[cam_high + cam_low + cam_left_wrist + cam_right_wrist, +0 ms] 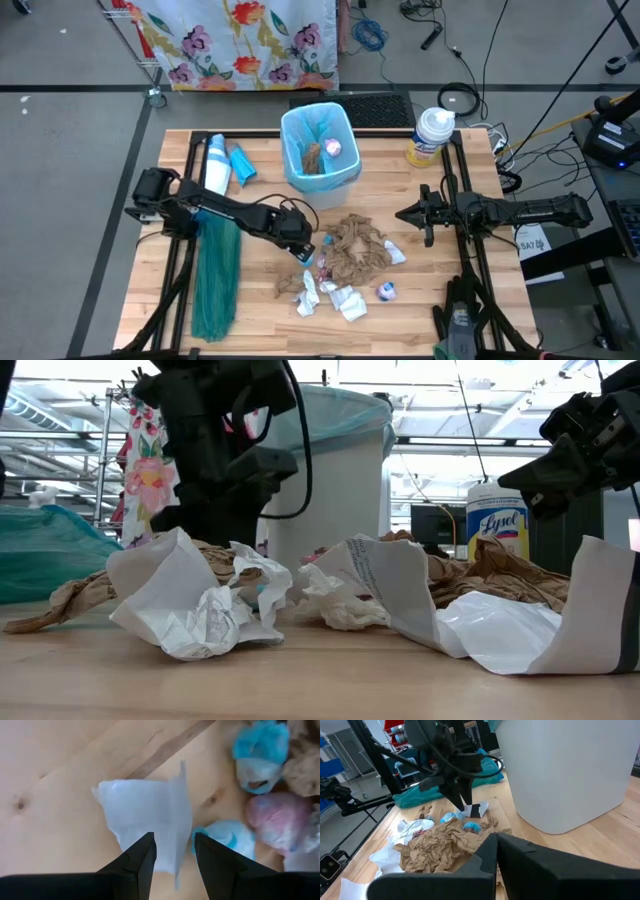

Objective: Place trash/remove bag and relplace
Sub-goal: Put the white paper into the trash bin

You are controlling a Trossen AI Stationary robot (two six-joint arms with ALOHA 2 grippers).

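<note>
Crumpled white paper scraps point(200, 610) lie nearest the low camera, part of the trash point(345, 265) spread on the wooden surface point(260, 310) in front of the white bin, lined with the pale blue bag point(320, 145). Left gripper point(172, 855) hangs over a white scrap point(145, 812), jaws slightly apart, empty. Right gripper point(403, 214) waits aside, jaws closed. Scraps look light and soft; pinching a raised fold should work

Well off from either set of jaws you have a dark teal-green plastic bag point(217, 278) and a white-capped yellow wipes canister point(431, 135).
</note>
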